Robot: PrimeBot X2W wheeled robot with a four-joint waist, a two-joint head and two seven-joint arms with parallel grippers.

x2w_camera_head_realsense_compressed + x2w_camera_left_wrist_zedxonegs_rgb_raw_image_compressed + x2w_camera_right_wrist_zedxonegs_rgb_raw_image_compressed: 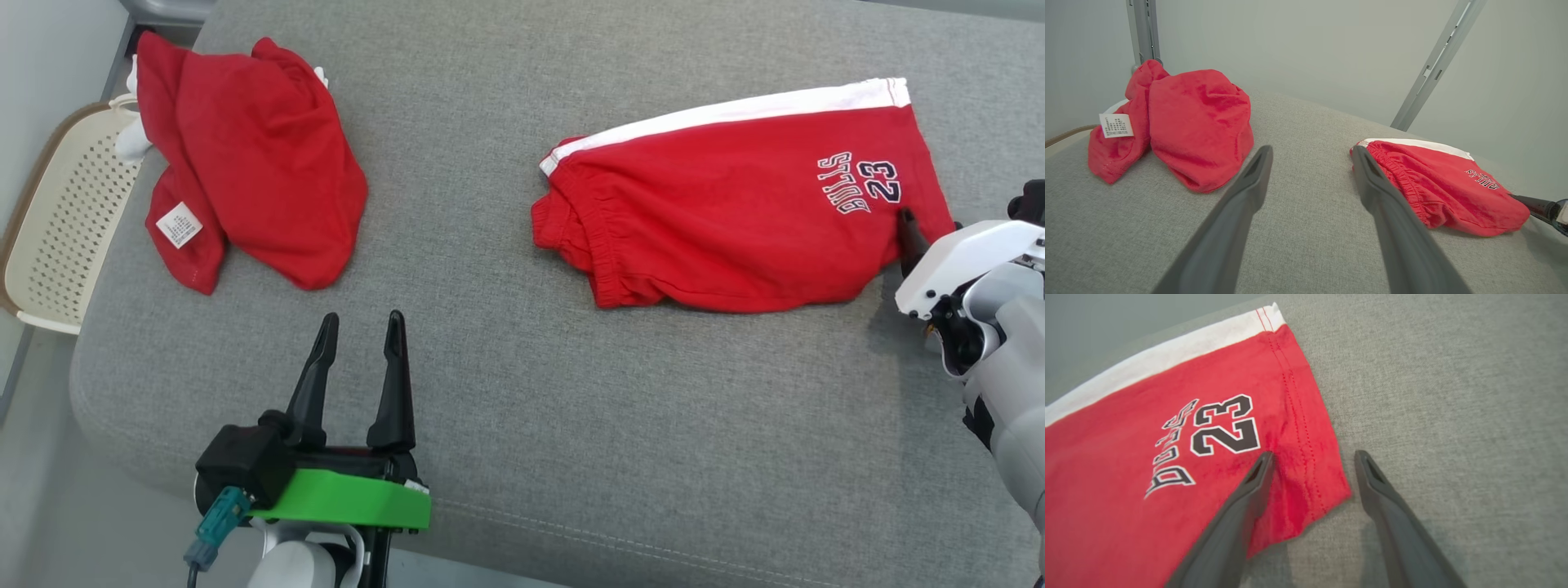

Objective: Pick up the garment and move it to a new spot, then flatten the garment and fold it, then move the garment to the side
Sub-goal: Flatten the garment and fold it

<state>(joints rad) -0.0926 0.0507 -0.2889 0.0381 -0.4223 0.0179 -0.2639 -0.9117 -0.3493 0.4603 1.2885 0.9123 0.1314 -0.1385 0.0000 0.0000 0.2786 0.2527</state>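
Red shorts (735,220) lying flat on grey cushion (571,425), white stripe running along far edge, "BULLS 23" print sitting near hem. Right gripper (906,222) reaching in at shorts' hem end, dark finger (908,243) touching hem's near corner. Left gripper (362,318) pointing over bare cushion, well apart from shorts, off waistband side and nearer robot, fingers standing spread. Crumpled red garment (261,163) sitting well beyond shorts' waistband end, white label (179,224) showing. Cream perforated basket (57,237) lying farther out still, past cushion edge.

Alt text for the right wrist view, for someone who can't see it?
The open right gripper hangs at a corner of the red shorts, one finger over the cloth, the other over bare grey cushion. The shorts lie flat, white stripe along one edge, BULLS 23 printed near the hem.
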